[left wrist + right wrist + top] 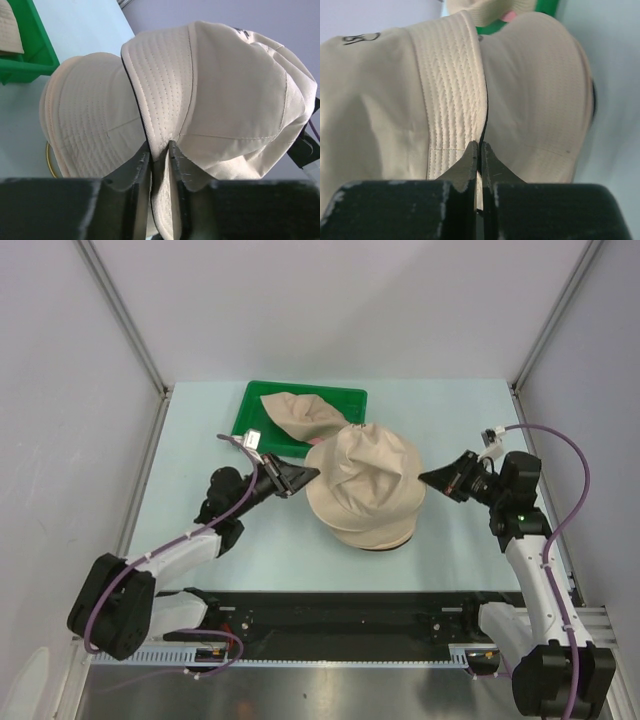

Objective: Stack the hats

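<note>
A beige brimmed hat [372, 472] hangs over a stack of beige hats [365, 525] in the middle of the table. My left gripper [309, 473] is shut on the left brim of the top hat [165, 100]. My right gripper [428, 478] is shut on its right brim [452, 85]. The stack below shows in the left wrist view [90, 125] and the right wrist view [535, 100]. Another beige hat [305, 416] with a pink inner side lies in the green tray [255, 405].
The green tray stands at the back of the table, just behind the stack. A gold ring [49, 160] peeks from under the stack. Grey walls close in on the left, right and back.
</note>
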